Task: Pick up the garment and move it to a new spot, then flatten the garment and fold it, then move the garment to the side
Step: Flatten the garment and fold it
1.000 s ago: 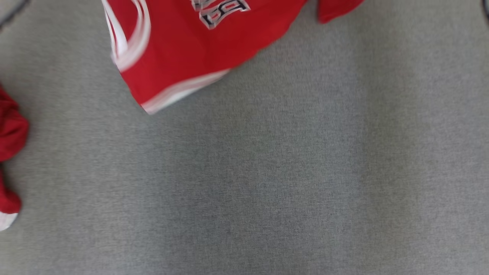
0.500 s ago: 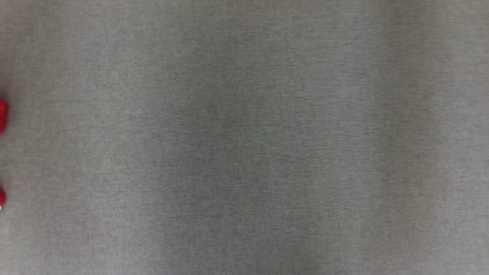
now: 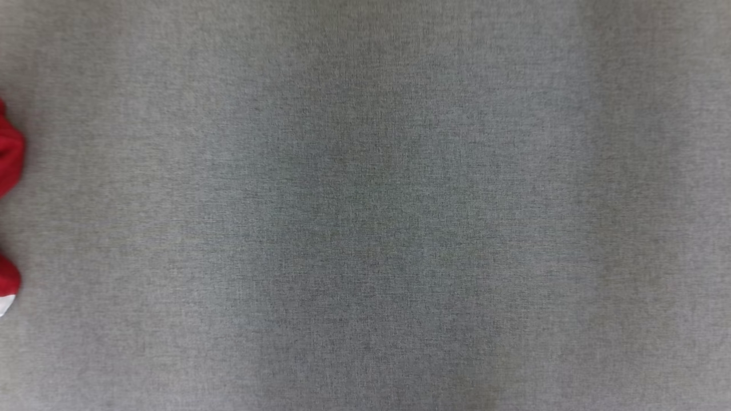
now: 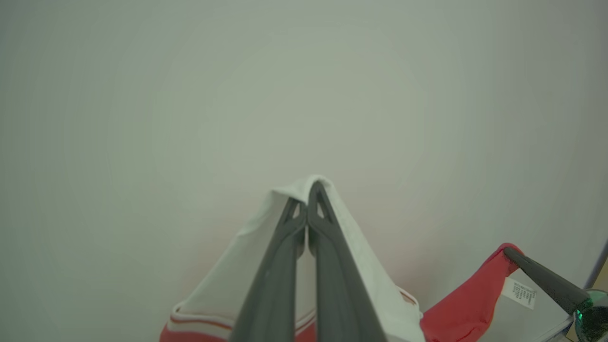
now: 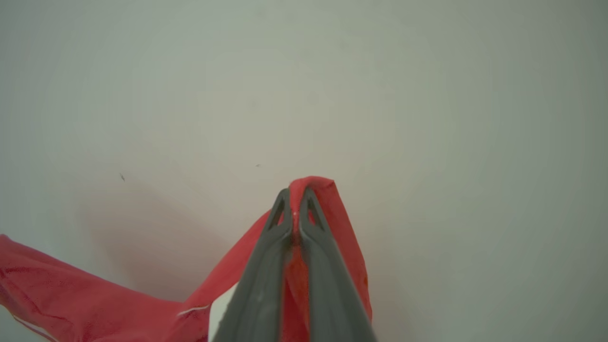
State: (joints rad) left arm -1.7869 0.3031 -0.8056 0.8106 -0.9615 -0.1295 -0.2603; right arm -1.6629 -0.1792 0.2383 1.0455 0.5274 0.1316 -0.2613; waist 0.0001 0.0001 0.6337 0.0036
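Red cloth pokes in at the left edge of the grey surface. The left gripper is pinched tight on the white trim of the red garment, which stretches across to the right gripper, clamped on a red fold.

Red-and-white striped garment panel, hanging across the head view's top a second ago, has left it. At left edge the red cloth shrank, then partly reappeared; camera likely shifted.
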